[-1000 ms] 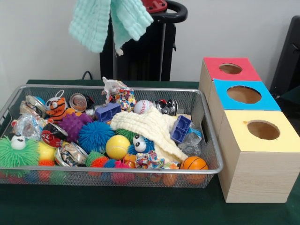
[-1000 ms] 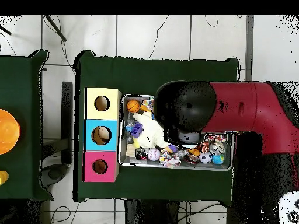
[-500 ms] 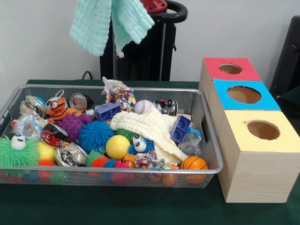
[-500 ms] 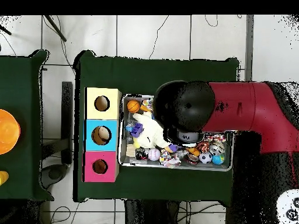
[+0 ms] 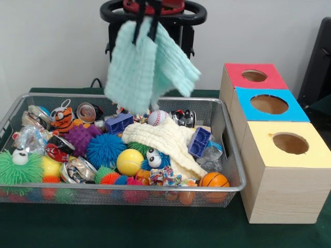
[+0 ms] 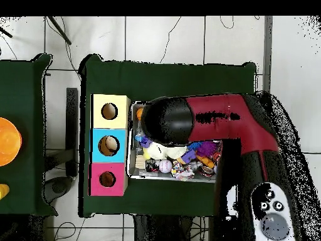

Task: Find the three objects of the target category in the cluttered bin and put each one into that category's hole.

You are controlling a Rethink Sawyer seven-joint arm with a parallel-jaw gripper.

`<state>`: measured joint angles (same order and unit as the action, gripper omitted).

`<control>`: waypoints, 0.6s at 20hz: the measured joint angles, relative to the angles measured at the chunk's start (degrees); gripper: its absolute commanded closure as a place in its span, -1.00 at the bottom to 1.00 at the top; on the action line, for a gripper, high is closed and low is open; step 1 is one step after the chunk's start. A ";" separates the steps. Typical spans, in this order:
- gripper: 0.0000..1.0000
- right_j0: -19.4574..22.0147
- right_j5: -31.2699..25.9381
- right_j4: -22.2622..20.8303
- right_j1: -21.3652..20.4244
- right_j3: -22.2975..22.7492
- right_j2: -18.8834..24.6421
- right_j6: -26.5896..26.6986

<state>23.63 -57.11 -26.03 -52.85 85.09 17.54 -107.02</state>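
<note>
At the top centre of the front view, our hand (image 5: 146,23) is pinching the mint cloth (image 5: 150,67), dangling it over the bin (image 5: 227,150); the three holed boxes (image 5: 269,106) are waiting to its right.

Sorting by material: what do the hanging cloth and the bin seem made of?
Cloth: soft mint fabric, likely waffle-weave cotton, ribbed and draping from the gripper. Bin: silver wire mesh with a shiny metal rim, see-through walls.
</note>
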 measured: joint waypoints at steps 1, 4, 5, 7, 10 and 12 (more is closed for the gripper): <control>1.00 -0.71 2.96 0.05 0.79 0.35 -0.51 -0.85; 1.00 -2.60 11.87 0.16 3.50 1.48 -2.21 -3.79; 1.00 -3.02 13.78 0.26 4.23 1.79 -2.71 -4.60; -1.00 -4.05 17.26 0.61 6.17 2.60 -4.48 -6.50; -1.00 -4.40 17.72 0.67 6.79 2.87 -5.30 -7.08; -1.00 -4.78 17.76 0.71 7.39 3.27 -6.39 -7.55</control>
<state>18.86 -39.36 -25.33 -45.46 88.36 11.15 -114.57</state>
